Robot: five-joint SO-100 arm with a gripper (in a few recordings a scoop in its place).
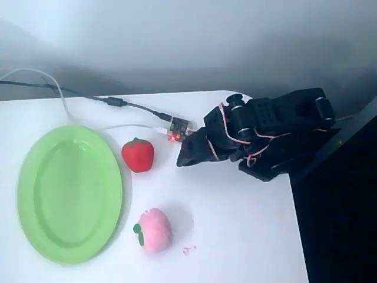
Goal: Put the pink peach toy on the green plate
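Overhead view puts the pink peach toy on the white table, just beside the lower right rim of the green plate and below the red strawberry toy. It looks soft, light and squashy, so you would likely pinch it gently across its round middle. Your gripper sits folded well apart from it, touching nothing; you cannot tell how far its jaws stand apart.

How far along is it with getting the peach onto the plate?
Nothing looks done yet. The pink peach toy lies on the table beside the green plate, which holds nothing. The arm sits folded at the table's far right, carrying nothing. Reaching, grasping and placing are all left.
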